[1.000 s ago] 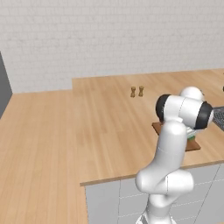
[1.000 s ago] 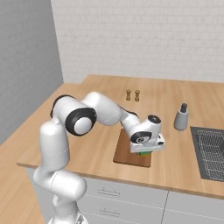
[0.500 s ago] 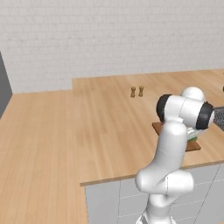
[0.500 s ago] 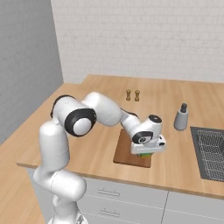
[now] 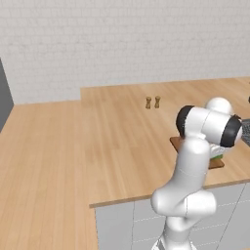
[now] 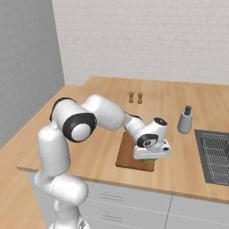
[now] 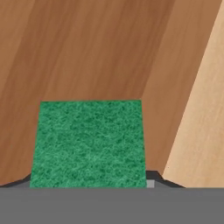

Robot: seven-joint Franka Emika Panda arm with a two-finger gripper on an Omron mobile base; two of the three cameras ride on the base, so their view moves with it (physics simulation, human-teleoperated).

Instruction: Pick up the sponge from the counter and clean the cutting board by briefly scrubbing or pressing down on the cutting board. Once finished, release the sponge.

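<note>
The green sponge [image 7: 89, 142] sits between my gripper's [image 7: 87, 180] two dark fingertips, which close on its sides. Under it lies the dark reddish-brown cutting board [image 7: 100, 52], with the lighter counter [image 7: 201, 122] past its edge. From the right base view the gripper [image 6: 150, 157] is low over the near right corner of the cutting board [image 6: 127, 152], and the sponge [image 6: 151, 159] shows as a green sliver under the hand. In the left base view the arm hides most of the cutting board [image 5: 176, 143]; a bit of the sponge [image 5: 217, 156] peeks out beside it.
Two small wooden shakers [image 6: 135, 97] stand farther back on the counter [image 6: 98, 134]. A grey bottle [image 6: 184, 120] stands right of the board. A sink with a wire rack [image 6: 217, 156] lies at the far right. The counter's front edge runs just below the board.
The hand has come down a little with the sponge toward the board's near right corner. Nothing else has moved.
</note>
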